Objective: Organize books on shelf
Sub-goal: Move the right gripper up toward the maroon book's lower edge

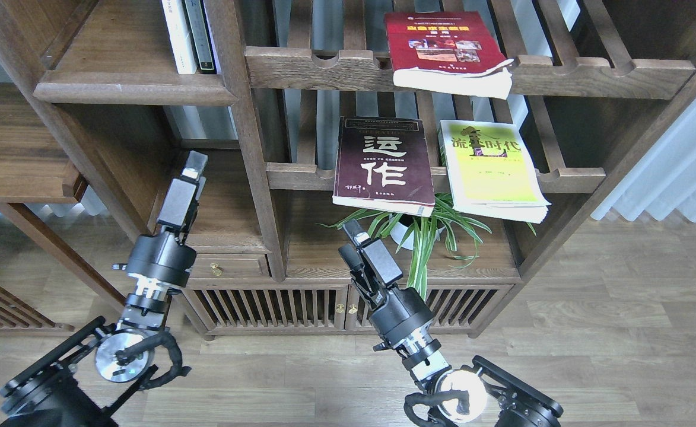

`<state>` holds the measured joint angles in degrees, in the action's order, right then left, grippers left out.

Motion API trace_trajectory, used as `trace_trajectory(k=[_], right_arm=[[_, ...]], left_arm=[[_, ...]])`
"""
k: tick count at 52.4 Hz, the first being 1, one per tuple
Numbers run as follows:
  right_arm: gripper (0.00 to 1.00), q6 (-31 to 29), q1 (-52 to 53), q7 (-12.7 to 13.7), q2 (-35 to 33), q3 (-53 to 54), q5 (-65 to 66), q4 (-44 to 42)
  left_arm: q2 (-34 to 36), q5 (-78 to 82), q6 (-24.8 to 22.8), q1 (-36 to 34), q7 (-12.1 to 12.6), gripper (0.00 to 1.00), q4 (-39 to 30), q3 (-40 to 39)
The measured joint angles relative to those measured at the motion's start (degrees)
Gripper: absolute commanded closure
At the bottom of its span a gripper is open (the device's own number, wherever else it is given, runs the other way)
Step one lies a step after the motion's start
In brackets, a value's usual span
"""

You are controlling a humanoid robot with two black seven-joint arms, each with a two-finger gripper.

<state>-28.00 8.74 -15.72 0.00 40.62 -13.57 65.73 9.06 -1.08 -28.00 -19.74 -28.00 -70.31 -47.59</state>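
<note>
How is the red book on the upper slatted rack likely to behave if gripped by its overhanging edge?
The red book is a thick paperback whose lower corner already droops, so it would probably flex. It overhangs the notched rail, so a push may tip it off.

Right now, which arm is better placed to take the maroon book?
Probably the right. Its tool sits just below the maroon book overhanging the slatted rack; the left tool is over by the other bay, past the upright post.
</note>
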Motion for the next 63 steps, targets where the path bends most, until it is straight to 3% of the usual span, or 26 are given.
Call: trace_trajectory(k=[23,37,53,63], right_arm=[[0.01,0.0,0.5,-0.4,0.0,-0.9,-1.0,-0.3],[0.01,0.2,1.4,-2.2,0.0,-1.0,-3.2,-0.3],[0.01,12.9,5.7,-4.2,0.0,-1.9,-10.2,-1.5],[0.01,14.7,9.5,-4.2,0.0,-2.0,-14.3,-6.2]], left_arm=[[0.0,-0.1,0.0,0.5,0.0,0.00,0.5,-0.3],[0.0,-0.1,0.0,0.8,0.0,0.00,0.9,-0.5],[0.1,0.6,0.0,2.5,0.0,0.00,2.1,0.1],[0.0,0.6,0.0,2.9,0.0,0.00,2.3,-0.1]])
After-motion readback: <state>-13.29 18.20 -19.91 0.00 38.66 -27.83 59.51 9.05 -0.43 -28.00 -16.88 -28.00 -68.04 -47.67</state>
